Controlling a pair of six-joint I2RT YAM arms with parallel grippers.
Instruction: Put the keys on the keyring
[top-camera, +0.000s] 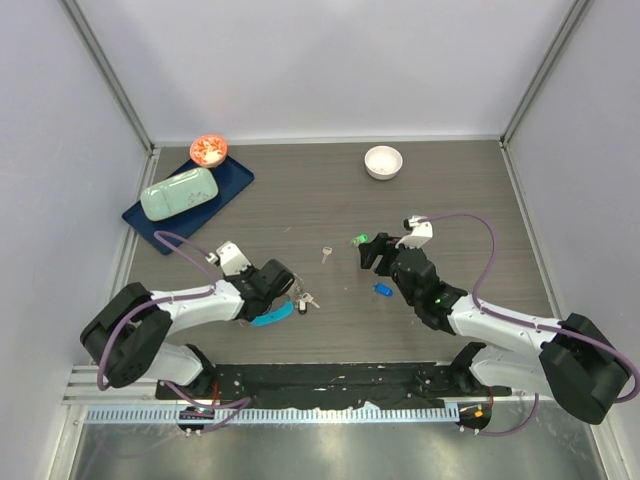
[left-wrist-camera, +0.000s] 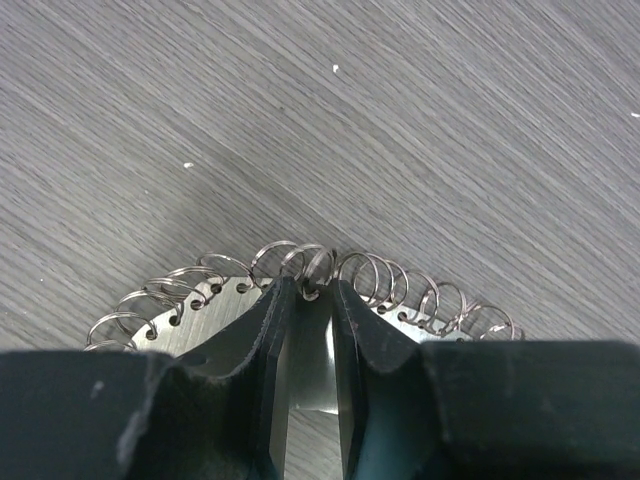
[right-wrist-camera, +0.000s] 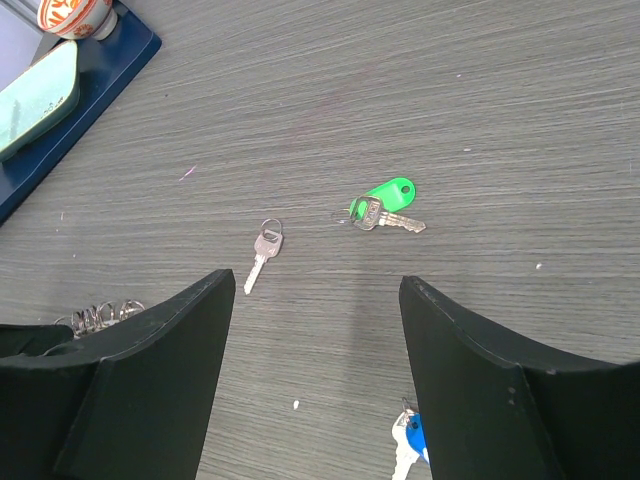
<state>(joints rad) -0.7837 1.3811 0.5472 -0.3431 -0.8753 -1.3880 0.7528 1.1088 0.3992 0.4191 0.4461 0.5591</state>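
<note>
My left gripper (top-camera: 287, 287) is part open at the keyring (top-camera: 272, 318), a curved light-blue strip lying on the table at the near left. In the left wrist view its jaws (left-wrist-camera: 305, 285) are a little apart at the strip's edge, where several small wire rings (left-wrist-camera: 370, 275) stand in a row. A couple of small keys (top-camera: 307, 299) lie at the gripper's tip. My right gripper (top-camera: 374, 252) is open and empty above the table (right-wrist-camera: 315, 285). A plain silver key (right-wrist-camera: 262, 250) and a green-headed key (right-wrist-camera: 385, 208) lie ahead of it. A blue-headed key (right-wrist-camera: 412, 445) lies under its right finger.
A white round bowl (top-camera: 383, 161) stands at the back centre. A dark blue tray (top-camera: 228, 183) at the back left holds a mint-green case (top-camera: 180, 192) and a red-and-white bowl (top-camera: 209, 150). Grey walls close the sides and back.
</note>
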